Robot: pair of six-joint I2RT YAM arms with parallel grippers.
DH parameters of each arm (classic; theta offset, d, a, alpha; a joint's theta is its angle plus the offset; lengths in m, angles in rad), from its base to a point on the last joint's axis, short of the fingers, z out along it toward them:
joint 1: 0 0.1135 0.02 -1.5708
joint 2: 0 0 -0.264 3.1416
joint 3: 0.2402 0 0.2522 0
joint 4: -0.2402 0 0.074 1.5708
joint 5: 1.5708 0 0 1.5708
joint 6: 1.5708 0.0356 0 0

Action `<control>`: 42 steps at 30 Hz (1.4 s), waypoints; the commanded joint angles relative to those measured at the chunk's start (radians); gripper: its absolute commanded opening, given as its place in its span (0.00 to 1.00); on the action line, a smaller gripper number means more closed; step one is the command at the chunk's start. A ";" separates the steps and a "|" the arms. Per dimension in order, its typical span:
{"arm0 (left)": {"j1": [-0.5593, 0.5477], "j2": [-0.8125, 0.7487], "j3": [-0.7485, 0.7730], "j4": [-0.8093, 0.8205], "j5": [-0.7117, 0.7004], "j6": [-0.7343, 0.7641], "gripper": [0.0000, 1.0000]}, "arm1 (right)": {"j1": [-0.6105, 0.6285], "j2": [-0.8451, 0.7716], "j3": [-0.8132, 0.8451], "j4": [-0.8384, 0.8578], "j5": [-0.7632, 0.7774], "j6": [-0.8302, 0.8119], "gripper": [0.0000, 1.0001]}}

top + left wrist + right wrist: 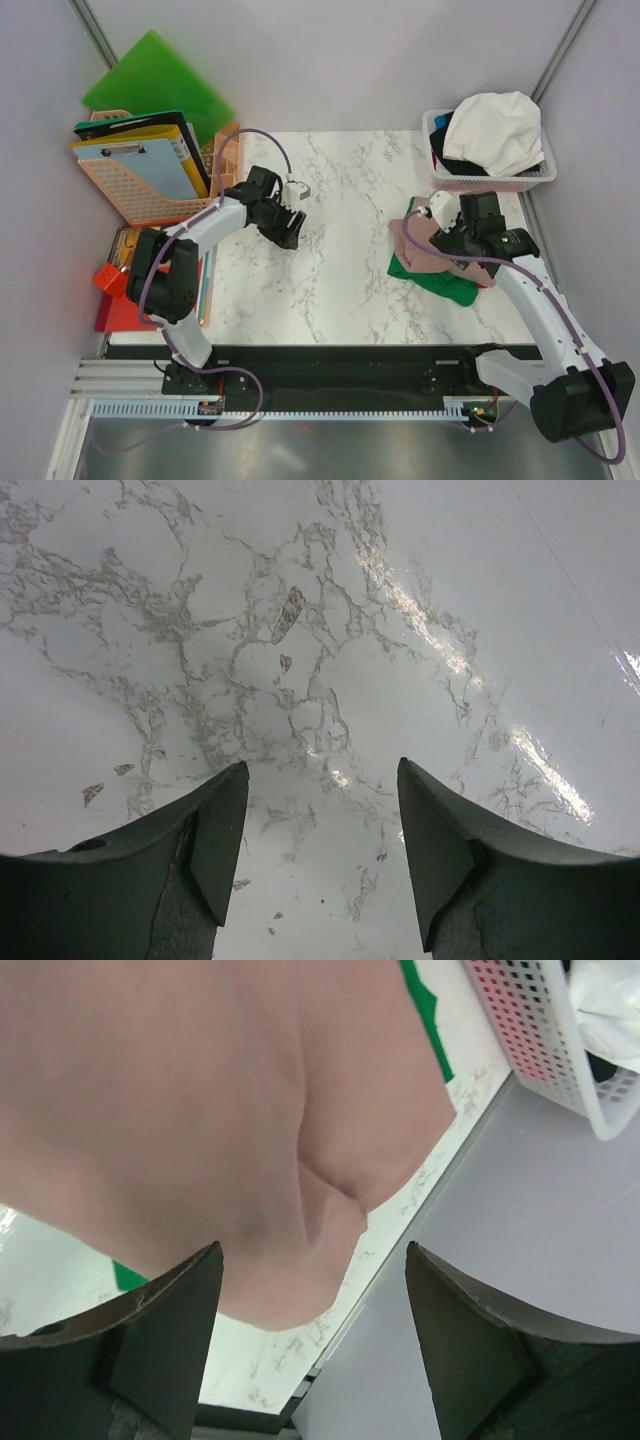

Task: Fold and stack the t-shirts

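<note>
Top view, left to right. Pink rack (150,195) of clipboards and a green folder (160,85) sit off the worktop (350,270) edge at 10 o'clock; not task items.

Left tool (322,770) hangs over bare marble at about 9 o'clock of the worktop centre. Jaws are wide with nothing between them, and no cloth shows in its wrist view.

Stack sits at 3 to 4 o'clock: pink t-shirt (200,1110) folded on top of a green t-shirt (445,287), green poking out at the near and left edges. Right tool (313,1255) is directly above the pink one, jaws wide, cloth below them and not pinched (no grip that I can see).

Basket (500,178) at 1 o'clock holds a crumpled white t-shirt (500,130) with a dark shirt (438,140) beside and under it, both unfolded.

Progress, my read: two shirts folded and stacked, at least two left in the basket, so roughly halfway. The pink fold has a soft crease near one corner, acceptable. Next is likely a pull from the basket onto the open marble at centre for folding. The white one probably goes first since it lies on top.
</note>
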 commanded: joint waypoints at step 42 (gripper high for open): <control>-0.035 -0.040 0.001 -0.011 0.043 0.055 0.68 | -0.070 0.289 0.106 -0.080 -0.296 0.252 0.45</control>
